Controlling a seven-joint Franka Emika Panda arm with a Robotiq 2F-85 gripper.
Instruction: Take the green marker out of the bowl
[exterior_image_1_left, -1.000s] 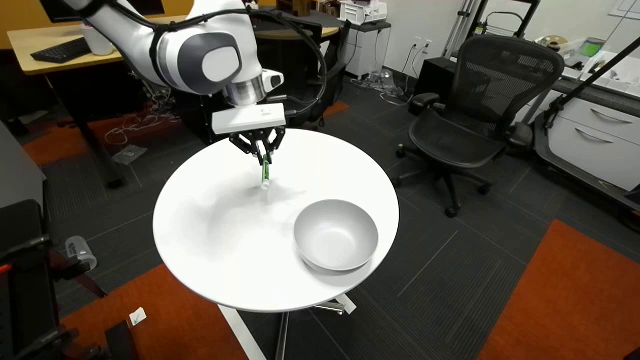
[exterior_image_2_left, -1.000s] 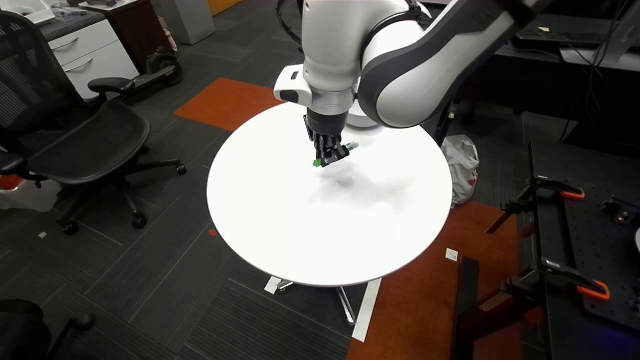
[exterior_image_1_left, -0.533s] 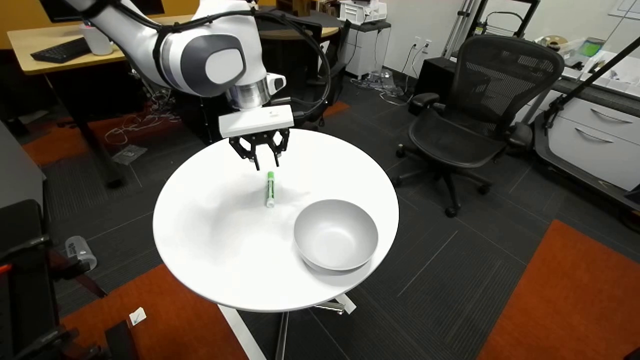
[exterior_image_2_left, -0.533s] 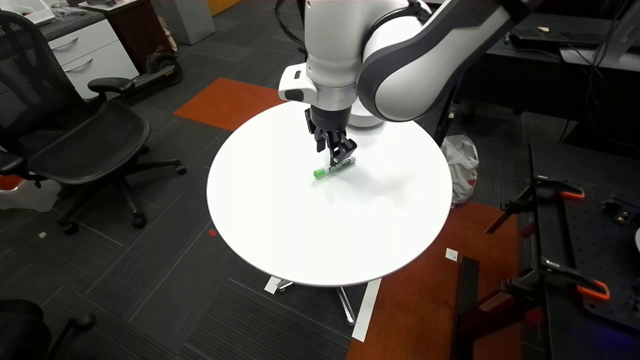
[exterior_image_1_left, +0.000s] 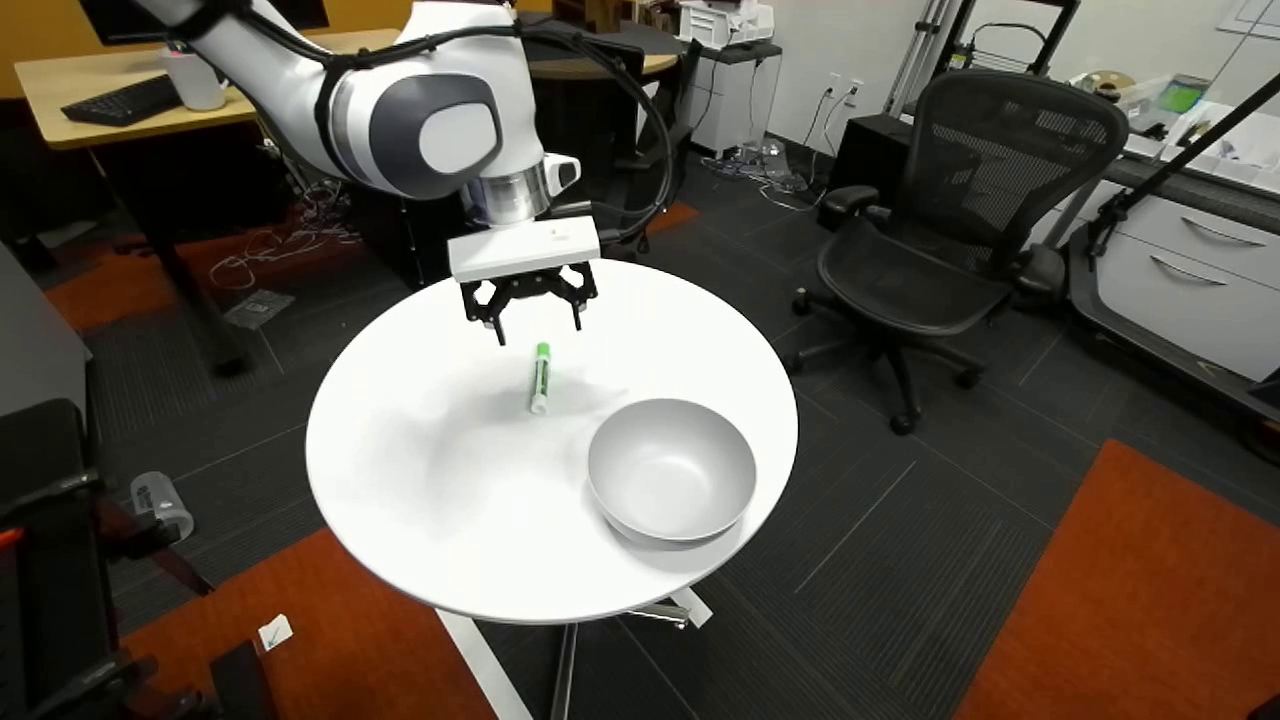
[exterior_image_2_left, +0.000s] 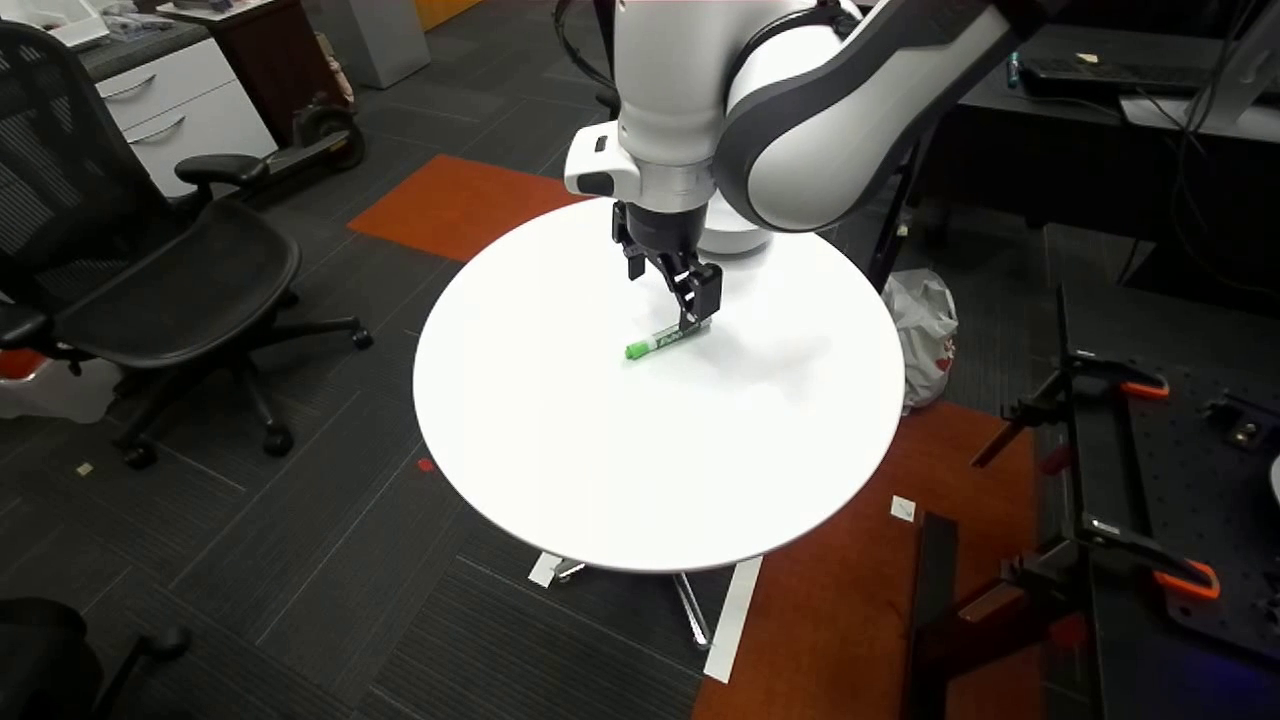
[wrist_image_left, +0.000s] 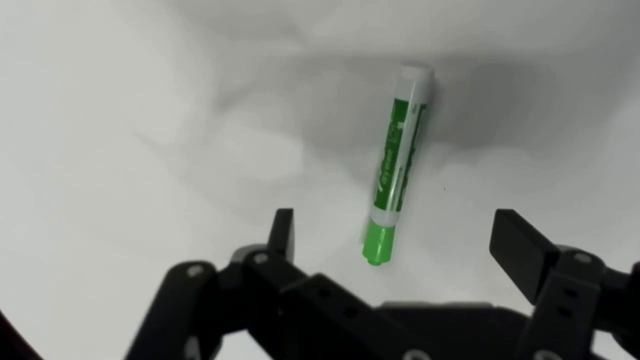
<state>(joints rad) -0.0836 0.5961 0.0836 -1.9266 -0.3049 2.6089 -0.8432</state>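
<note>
The green marker (exterior_image_1_left: 541, 380) lies flat on the white round table, outside the bowl, in both exterior views. Its green cap points toward my gripper in the wrist view, where the marker (wrist_image_left: 397, 155) shows whole. My gripper (exterior_image_1_left: 540, 336) hovers over the cap end, fingers spread wide and touching nothing. In the wrist view the cap falls between the two fingers with room on either side. The silver-grey bowl (exterior_image_1_left: 668, 485) stands upright near the table's edge, and its inside, seen in an exterior view, holds nothing. The arm partly covers the bowl (exterior_image_2_left: 735, 240) in an exterior view.
The white tabletop (exterior_image_1_left: 450, 510) has a round edge that drops to the floor. A black office chair (exterior_image_1_left: 960, 210) stands beyond the table. A dark workbench with orange-tipped clamps (exterior_image_2_left: 1185, 580) is off to one side.
A second ago my gripper was shut on the marker above the table. The fingers have since spread, the marker has dropped onto the tabletop, and the arm has shifted slightly. The bowl has not moved.
</note>
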